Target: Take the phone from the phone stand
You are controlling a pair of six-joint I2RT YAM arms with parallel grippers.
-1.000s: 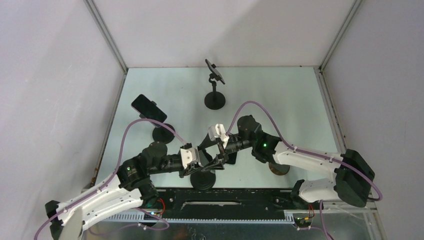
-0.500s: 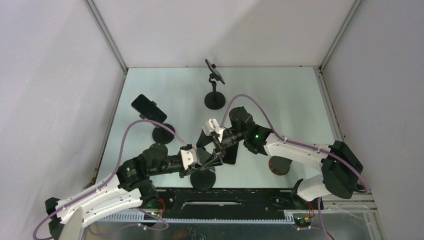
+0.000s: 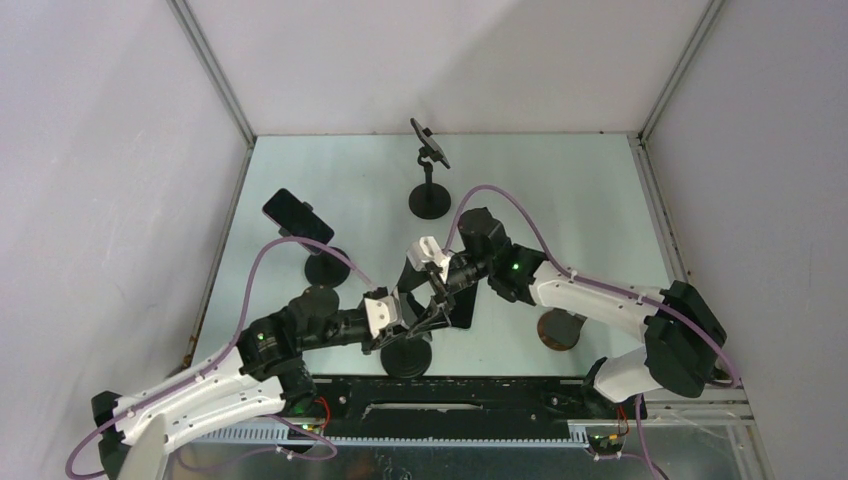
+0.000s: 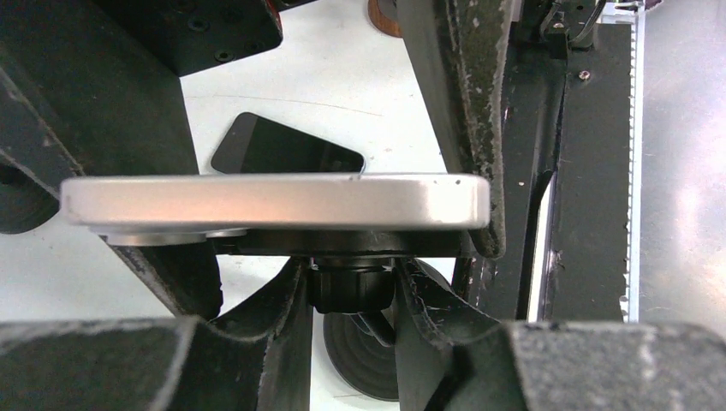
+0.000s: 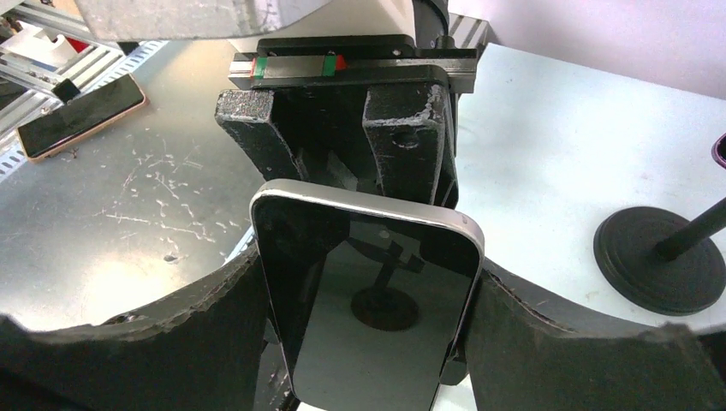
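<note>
1. The right gripper [image 5: 370, 342] is clamped on the phone [image 5: 364, 257]. One finger presses each long edge, and the screen faces its wrist camera.
2. The left gripper [image 4: 351, 315] is closed narrow around the neck of the phone stand [image 4: 366, 364], just under the cradle. Only the left wrist view shows this grip plainly.
3. That same view shows the phone edge-on, its silver side level across mid-frame and resting on the black cradle.
4. In the top view both grippers meet at lower centre, above the stand's round base. The phone itself is hard to make out there.
5. The left wrist view shows a spare phone [image 4: 287, 150] lying flat on the white table [image 4: 368, 94], above the silver edge.
6. Only the right wrist view shows a pink-rimmed phone [image 5: 81, 107] on a scratched metal sheet [image 5: 154, 214], at upper left.
7. Only the top view shows a stand [image 3: 430, 200] holding a phone at upper centre, a loaded stand [image 3: 325, 267] at left carrying a dark phone, and a brown disc [image 3: 560, 330] right of centre.
</note>
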